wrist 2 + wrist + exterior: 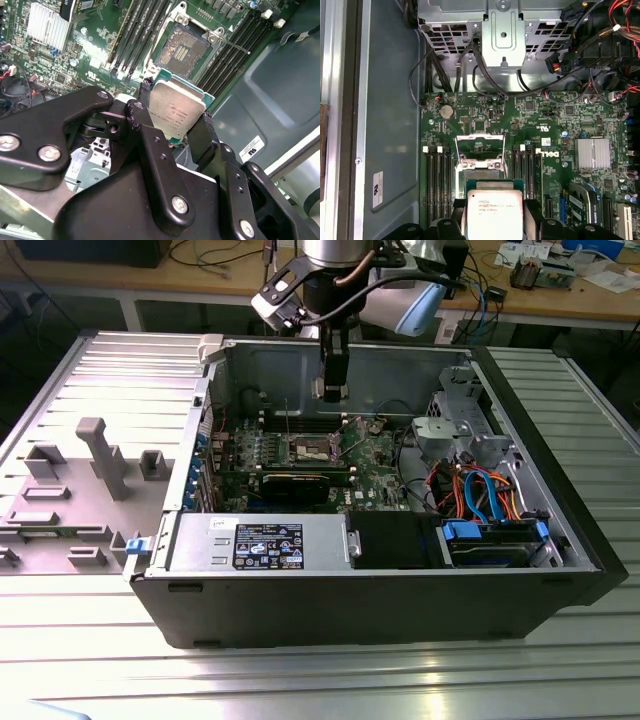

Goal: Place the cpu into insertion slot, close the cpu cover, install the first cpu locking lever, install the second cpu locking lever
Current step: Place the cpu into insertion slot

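While the jaws are closed on two opposite edges of the cpu (pixel 177 112), the chip hangs above the green motherboard (pixel 555 125), near the insertion slot (pixel 182 50) but not seated in it. The slot is bare, and the cpu cover (pixel 480 136) stands open.

Labels noted, not transcribed:
- fine print on the chip's lid
- a white label (pixel 377 189) on the inner wall of the open computer case (pixel 350 610)
- a dark label (pixel 268 545) on the power supply (pixel 195 540)

The case rests on a ribbed metal worktop (pixel 560 670). A cluttered wooden bench (pixel 580 302) stands behind it.
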Robot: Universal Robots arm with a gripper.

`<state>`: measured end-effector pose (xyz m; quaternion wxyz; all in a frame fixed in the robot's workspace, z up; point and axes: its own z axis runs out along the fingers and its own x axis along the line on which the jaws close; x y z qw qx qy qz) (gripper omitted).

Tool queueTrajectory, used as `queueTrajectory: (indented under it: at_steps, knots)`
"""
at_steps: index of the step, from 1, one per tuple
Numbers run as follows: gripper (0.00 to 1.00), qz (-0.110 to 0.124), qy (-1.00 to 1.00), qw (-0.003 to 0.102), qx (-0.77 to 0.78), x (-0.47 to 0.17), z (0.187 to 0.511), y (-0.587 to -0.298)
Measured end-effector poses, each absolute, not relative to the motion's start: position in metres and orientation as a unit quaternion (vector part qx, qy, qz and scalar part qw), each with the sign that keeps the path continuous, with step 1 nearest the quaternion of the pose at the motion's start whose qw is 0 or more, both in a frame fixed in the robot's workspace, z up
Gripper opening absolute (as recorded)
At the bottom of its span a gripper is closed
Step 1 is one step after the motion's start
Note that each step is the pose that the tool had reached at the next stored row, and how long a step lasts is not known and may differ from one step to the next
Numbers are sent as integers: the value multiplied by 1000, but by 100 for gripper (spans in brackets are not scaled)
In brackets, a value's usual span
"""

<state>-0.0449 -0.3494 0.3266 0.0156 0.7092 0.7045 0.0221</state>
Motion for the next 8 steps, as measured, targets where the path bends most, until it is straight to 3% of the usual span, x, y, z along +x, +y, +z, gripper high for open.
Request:
queueTrajectory:
  at_steps: [8]
  knots:
    - [54,22,705,16,709,-45,312,-349]
